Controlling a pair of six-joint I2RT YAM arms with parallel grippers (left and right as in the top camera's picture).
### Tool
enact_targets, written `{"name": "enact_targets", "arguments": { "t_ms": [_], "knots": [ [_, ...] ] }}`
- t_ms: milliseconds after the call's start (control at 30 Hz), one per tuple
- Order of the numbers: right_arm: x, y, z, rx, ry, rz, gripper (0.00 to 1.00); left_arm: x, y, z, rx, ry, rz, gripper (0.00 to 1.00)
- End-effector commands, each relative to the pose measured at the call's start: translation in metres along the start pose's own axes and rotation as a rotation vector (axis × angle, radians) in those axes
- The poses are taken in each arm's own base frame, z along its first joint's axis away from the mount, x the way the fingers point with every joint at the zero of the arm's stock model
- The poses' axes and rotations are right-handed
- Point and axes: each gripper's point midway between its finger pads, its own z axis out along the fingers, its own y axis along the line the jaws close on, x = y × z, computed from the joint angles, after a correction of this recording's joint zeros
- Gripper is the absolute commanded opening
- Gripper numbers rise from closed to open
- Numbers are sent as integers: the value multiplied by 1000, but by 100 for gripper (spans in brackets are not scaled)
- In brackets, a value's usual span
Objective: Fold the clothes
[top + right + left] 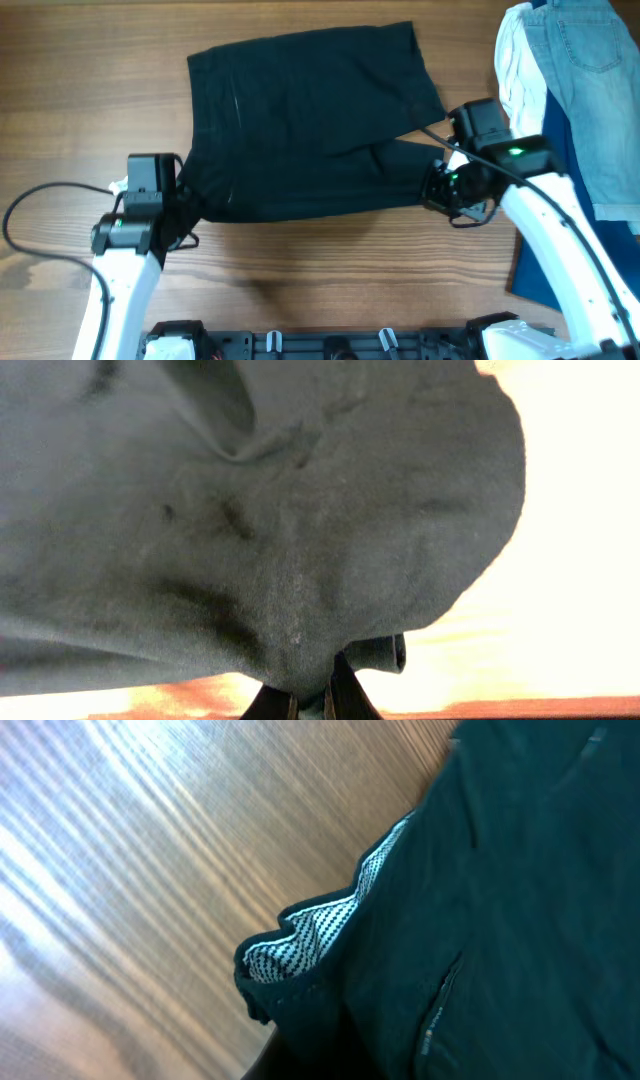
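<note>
Black garment spread on wooden table; right gripper clamped tight on near-right corner fold; left gripper at lining-side corner, jaws clamped shut on it.

The overhead view is softly and evenly lit, and the black clothes swallow nearly all detail. In the left wrist view glare streaks the table left of the clothes. In the right wrist view everything right of them is blown out, and the cloth looks washed grey.
</note>
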Motion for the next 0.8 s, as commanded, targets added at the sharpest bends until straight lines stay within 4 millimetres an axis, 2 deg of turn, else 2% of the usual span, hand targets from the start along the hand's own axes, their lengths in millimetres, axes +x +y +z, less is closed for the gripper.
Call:
{"name": "enact_targets", "arguments": {
  "t_ms": [0,67,167,233,300,367,400,433,467,533,600,667,700,733,767],
  "knots": [
    [-5,-5,-30,15,-60,-68,4,5,8,-27,27,-25,17,4],
    [8,-6,-46,-12,-77,-72,4,12,16,-45,31,-20,18,4],
    [25,-3,-87,-107,-209,-107,4,11,18,-86,61,-54,16,4],
    [19,5,-106,-156,-308,-140,4,5,15,-97,87,-88,14,4],
    [-9,24,-113,-202,-405,-199,4,5,15,-94,77,-79,15,4],
    [-38,39,-104,-207,-438,-254,4,4,16,-86,39,-63,19,4],
    [-56,47,-94,-204,-444,-271,4,1,17,-82,14,-62,20,4],
    [-75,55,-79,-197,-443,-285,4,-2,16,-76,-12,-58,20,4],
    [-98,62,-55,-182,-429,-301,4,-6,14,-65,-47,-48,22,4],
    [-129,65,-19,-141,-423,-299,4,-15,8,-49,-78,-48,23,4],
    [-153,73,5,-141,-444,-320,4,-31,-1,-28,-110,-77,19,4],
    [-175,83,16,-159,-500,-352,4,-46,-10,-8,-128,-115,18,4],
    [-185,88,19,-172,-530,-360,4,-57,-18,9,-129,-140,16,4],
    [-198,97,19,-195,-582,-368,4,-63,-26,23,-123,-151,14,4],
    [-204,100,18,-205,-603,-372,4,-67,-30,31,-117,-156,13,4]
  ]
}}
